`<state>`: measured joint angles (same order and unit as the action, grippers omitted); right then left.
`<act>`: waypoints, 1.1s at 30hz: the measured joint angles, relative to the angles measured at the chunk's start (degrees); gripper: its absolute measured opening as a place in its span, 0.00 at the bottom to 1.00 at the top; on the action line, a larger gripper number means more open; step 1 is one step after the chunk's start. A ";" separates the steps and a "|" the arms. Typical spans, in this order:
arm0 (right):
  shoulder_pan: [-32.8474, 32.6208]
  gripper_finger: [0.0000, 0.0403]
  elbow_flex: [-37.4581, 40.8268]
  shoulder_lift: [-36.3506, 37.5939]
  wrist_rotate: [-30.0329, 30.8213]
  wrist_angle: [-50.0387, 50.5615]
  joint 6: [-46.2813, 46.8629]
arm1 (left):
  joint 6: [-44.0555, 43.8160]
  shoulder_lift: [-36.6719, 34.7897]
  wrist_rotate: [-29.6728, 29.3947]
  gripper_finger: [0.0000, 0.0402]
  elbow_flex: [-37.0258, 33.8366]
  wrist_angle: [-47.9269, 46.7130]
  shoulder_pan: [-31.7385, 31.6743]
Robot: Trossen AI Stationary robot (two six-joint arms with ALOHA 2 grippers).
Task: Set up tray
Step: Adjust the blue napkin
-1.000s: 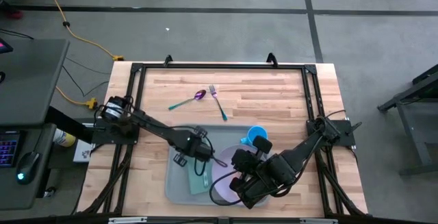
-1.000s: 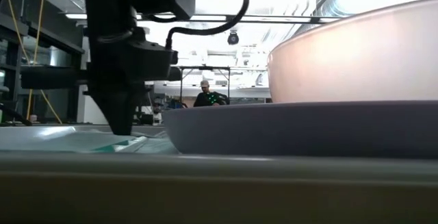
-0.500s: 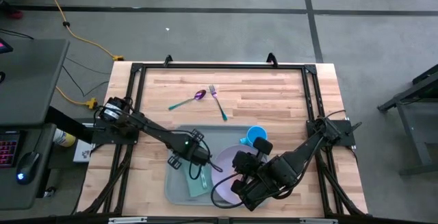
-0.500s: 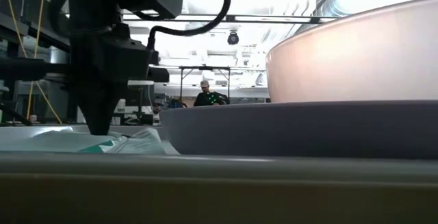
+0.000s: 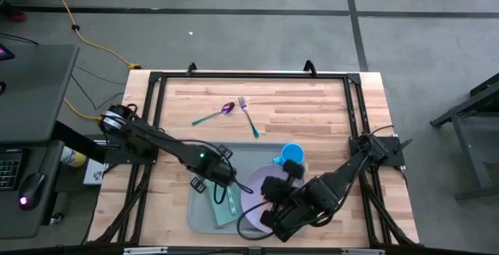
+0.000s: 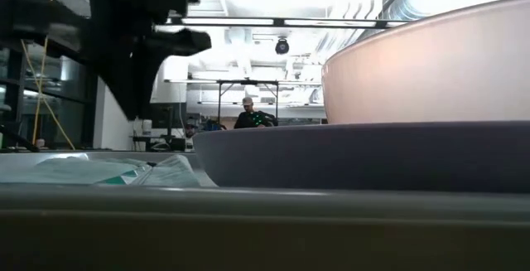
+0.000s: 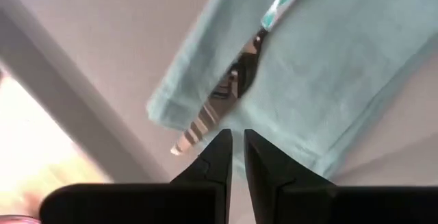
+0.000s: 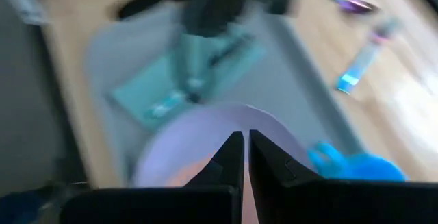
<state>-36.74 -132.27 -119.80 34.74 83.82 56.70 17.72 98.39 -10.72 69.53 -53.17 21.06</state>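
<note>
Left gripper point(image 5: 221, 186), fingers slightly parted, hangs over the napkin point(image 7: 328, 80) and knife point(image 7: 226, 94), apparently released, near the tray's point(image 5: 201, 212) left edge. Sideways travel would not drag them off-position.

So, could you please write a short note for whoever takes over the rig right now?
Left gripper: slightly parted, empty, just above the teal napkin.
Right gripper: shut, over the lavender plate.
Done: napkin with the knife on it, and the plate with a pink bowl, are in the tray.
Blue cup: at the tray's far right corner; on it or beside it, unclear.
Left: spoon and fork lie on the table.
</note>
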 joint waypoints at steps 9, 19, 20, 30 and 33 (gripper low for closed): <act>0.74 0.00 -0.03 -4.95 -5.95 -12.90 -7.47 | 2.51 -6.32 -2.15 0.18 1.82 -1.32 -2.24; 2.99 0.00 0.05 -13.25 -16.93 -27.53 -11.23 | -4.16 -26.67 -7.21 0.18 -0.50 -6.22 -6.45; 3.29 0.00 0.00 -13.68 -17.46 -28.41 -10.52 | -5.69 -29.59 -7.89 0.18 -1.19 -5.53 -6.43; 10.01 0.00 0.03 -17.50 -28.99 -34.74 -2.56 | -13.07 -49.77 -8.17 0.18 -8.55 2.30 -3.97; 11.92 0.00 0.04 -19.55 -31.49 -35.39 0.05 | -13.11 -51.18 -8.22 0.18 -8.79 3.03 -4.12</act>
<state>-24.82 -132.22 -139.34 3.26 48.43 56.74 4.60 47.22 -18.94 60.74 -50.14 16.94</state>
